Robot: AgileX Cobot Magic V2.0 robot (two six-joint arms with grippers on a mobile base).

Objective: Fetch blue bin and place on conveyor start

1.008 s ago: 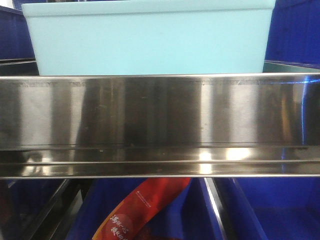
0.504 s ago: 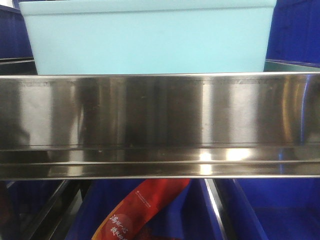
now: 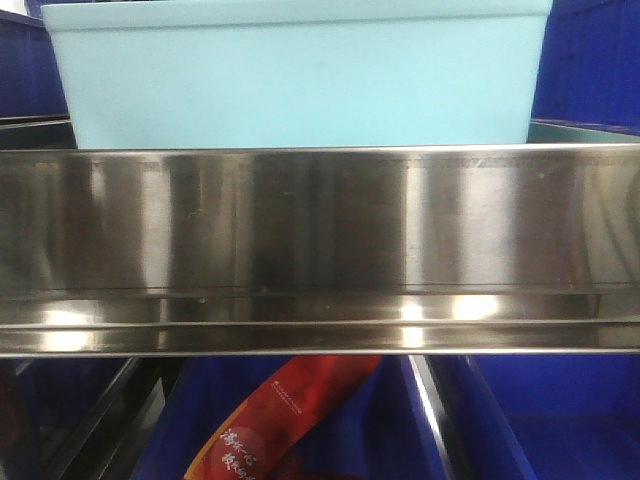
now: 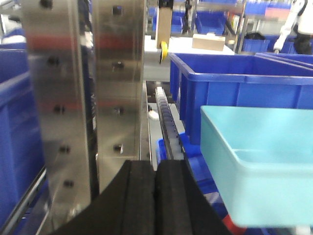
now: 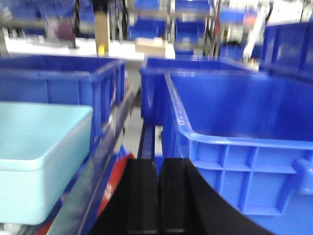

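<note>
Blue bin: I see the blue bin [image 3: 295, 80] on the upper shelf level, straight ahead in the front view. It stands behind the steel rail [image 3: 320, 230], and neither arm is touching it.
Bin, hidden parts: the rail covers its foot, so I cannot see what it rests on. Its rim is cut by the top edge of the front view. From the left wrist only a near corner and part of the inside show, and what I can see of the inside holds nothing.
Left gripper: the left gripper [image 4: 155, 169] sits low in its own view with the two black pads pressed together and nothing between them. The bin is off to its right, apart from it.
Right gripper: the right gripper [image 5: 159, 166] has its pads together too, also bare. The bin lies to its left and a dark blue crate [image 5: 244, 161] is close on its right.
Blur: the right wrist view is smeared, but I can still make out the far shelving in it.
Below the rail: a red packet [image 3: 290, 410] with pale lettering lies in a blue container. Its top is hidden behind the rail and its lower end is cut off.
Surface: the rail is brushed stainless steel, with bright reflections along its lower lip.
Frame: perforated steel uprights [image 4: 117, 83] stand left of the left gripper, with a roller track [image 4: 166, 117] running away beside them.
Room: there are rows of racking holding more blue crates, and a cardboard box [image 4: 208, 41] on a pale surface far back.
</note>
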